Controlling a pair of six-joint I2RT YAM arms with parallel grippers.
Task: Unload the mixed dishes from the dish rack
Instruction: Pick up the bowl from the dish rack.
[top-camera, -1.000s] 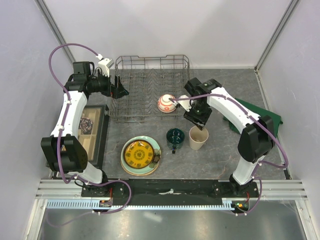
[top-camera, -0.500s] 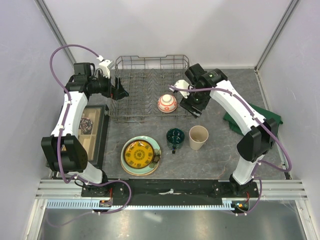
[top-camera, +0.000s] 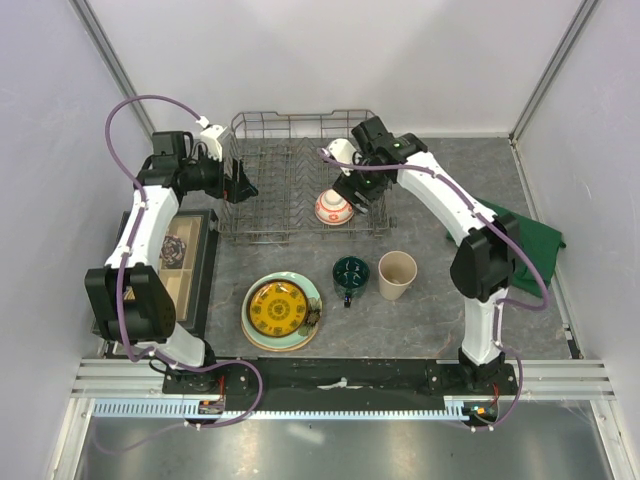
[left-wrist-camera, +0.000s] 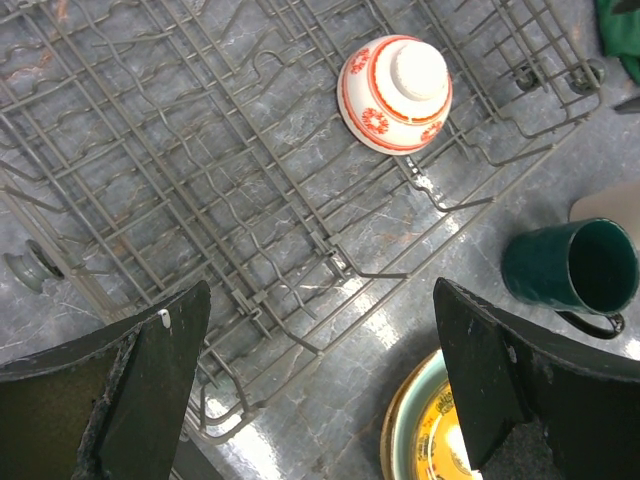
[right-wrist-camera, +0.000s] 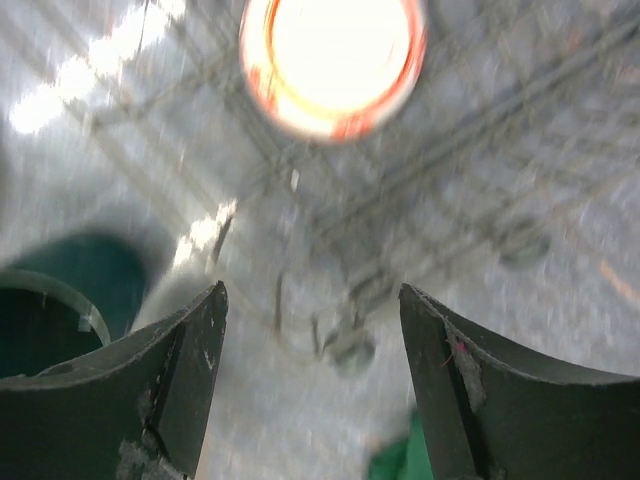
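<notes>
The grey wire dish rack (top-camera: 290, 170) stands at the back centre. A red-and-white bowl (top-camera: 333, 207) sits upside-down in its front right part; it also shows in the left wrist view (left-wrist-camera: 395, 80) and, blurred, in the right wrist view (right-wrist-camera: 333, 60). My right gripper (top-camera: 357, 193) is open and empty just above and right of the bowl. My left gripper (top-camera: 242, 184) is open and empty over the rack's left edge (left-wrist-camera: 150, 200). On the table stand the dark green mug (top-camera: 350, 272), the tall beige cup (top-camera: 396, 274) and the yellow plate (top-camera: 280, 307) stacked on the pale-green plate (top-camera: 308, 288).
A flat dark-framed tray (top-camera: 205, 270) lies at the left, under the left arm. A dark green cloth (top-camera: 510, 228) lies at the right, behind the right arm. A cream rim (top-camera: 282, 346) shows under the plate stack. White walls close in on three sides.
My right gripper has moved from over the beige cup back and to the left, to over the rack beside the bowl. The cup stays standing on the table. The left arm hardly moved.
</notes>
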